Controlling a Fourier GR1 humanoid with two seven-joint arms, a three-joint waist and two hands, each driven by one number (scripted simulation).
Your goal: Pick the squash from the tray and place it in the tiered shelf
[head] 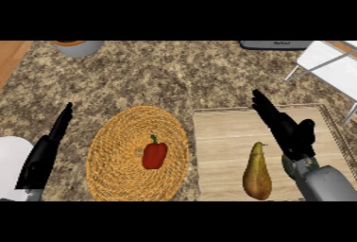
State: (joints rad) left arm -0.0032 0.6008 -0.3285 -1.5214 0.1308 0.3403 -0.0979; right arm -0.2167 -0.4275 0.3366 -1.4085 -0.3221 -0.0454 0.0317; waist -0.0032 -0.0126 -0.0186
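The green squash (287,163), largely hidden on the wooden tray (223,137), is found just beneath the right hand (282,126), whose fingers are held straight and empty.

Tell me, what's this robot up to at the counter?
It is working over a wooden tray that holds a pear. The right hand hovers above the tray with straight fingers, holding nothing; something green peeks out beneath it, mostly hidden. The left hand rests open at the left edge. A red pepper lies on a woven mat, and the white shelf stands at the top right.
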